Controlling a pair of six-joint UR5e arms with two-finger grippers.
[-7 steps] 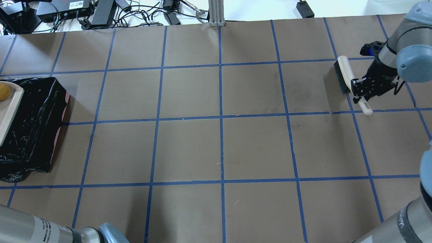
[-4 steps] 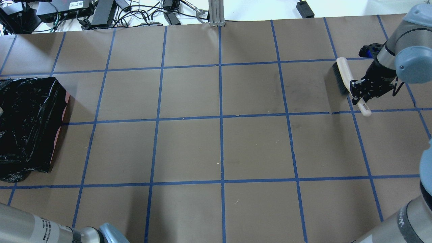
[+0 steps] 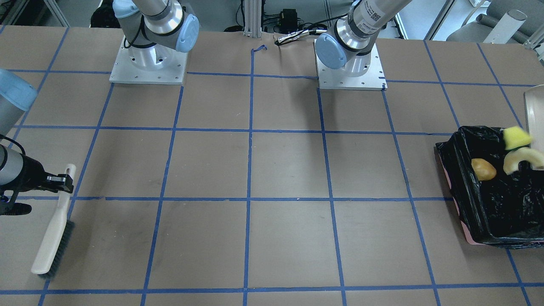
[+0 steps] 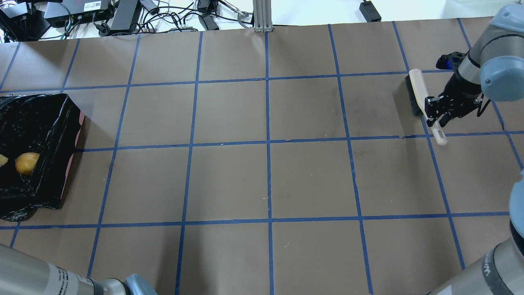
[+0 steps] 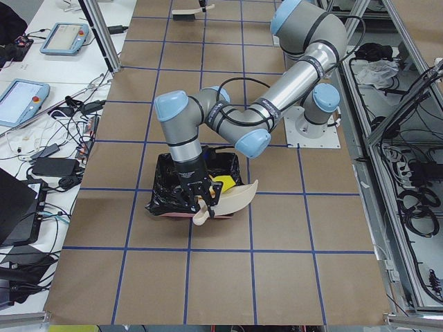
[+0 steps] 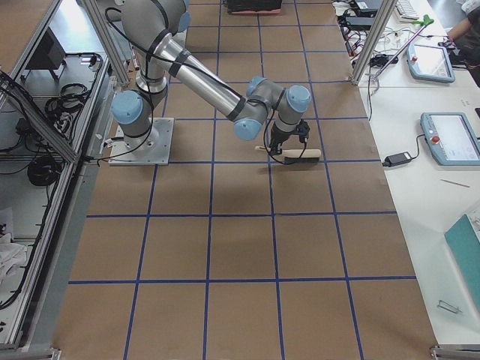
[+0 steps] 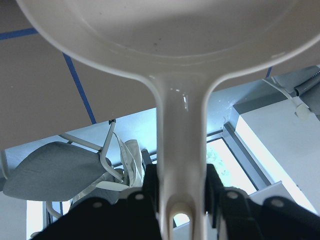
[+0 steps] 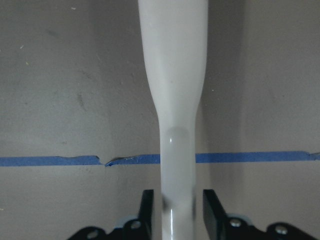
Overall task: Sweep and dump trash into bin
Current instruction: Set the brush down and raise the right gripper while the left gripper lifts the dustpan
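Brown-papered table [image 3: 289, 170] with a blue tape grid. At its left end, a pinkish bin [image 3: 461, 187] lined with a black bag [image 3: 505, 208]. Inside the bin, on the bag, the trash: brown potato [image 3: 483, 169]; yellow-green sponge [image 3: 516, 137] and pale slice [image 3: 522, 159] still sliding off the dustpan. Above the bin's edge, a beige dustpan [image 5: 235, 198], tilted, its handle clenched between the fingers of the left gripper [image 7: 181, 187]. Well apart, at the table's right end, a cream brush [image 3: 53, 238] with dark bristles, low over the table, handle loose between the right gripper's opened fingers. Contact between bristles and table unclear.
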